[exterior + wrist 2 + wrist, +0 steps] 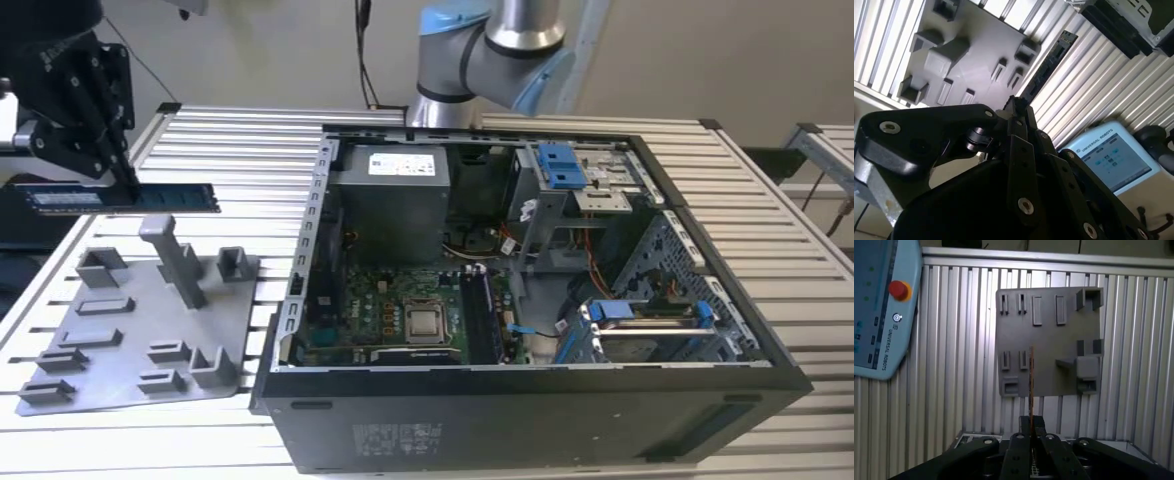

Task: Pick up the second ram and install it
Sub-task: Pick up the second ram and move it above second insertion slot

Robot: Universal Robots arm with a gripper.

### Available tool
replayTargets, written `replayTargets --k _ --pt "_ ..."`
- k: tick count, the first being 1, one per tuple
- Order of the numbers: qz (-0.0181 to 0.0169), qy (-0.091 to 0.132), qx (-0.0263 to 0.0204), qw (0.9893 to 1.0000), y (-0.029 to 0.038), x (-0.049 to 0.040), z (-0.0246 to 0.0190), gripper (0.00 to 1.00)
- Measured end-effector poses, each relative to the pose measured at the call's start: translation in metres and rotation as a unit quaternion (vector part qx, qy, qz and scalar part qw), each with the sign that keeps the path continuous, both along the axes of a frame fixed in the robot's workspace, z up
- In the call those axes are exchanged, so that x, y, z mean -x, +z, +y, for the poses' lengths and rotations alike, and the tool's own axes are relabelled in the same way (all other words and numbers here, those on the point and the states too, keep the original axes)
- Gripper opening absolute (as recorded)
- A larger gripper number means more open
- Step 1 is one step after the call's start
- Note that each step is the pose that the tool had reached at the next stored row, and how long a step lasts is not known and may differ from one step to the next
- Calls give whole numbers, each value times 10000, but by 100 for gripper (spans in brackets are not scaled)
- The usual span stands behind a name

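Second ram (163, 197) pinched in pincer (132, 187), hanging above grey holder tray (134, 327), beside open computer case (534, 420) holding motherboard (384, 300)

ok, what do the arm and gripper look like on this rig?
Arm: silver-grey tube sections with rounded joints and pale blue caps. Gripper: matte black, flat bar linkages pinned with silver screws, narrowing to slim black fingers.
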State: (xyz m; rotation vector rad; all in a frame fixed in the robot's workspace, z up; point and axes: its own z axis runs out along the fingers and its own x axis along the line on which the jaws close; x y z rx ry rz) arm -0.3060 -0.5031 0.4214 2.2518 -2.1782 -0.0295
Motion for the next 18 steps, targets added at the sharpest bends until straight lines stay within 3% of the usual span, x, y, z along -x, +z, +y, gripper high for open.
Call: replayTargets --k 18 --pt "9 0 0 10000 0 -424 0 14"
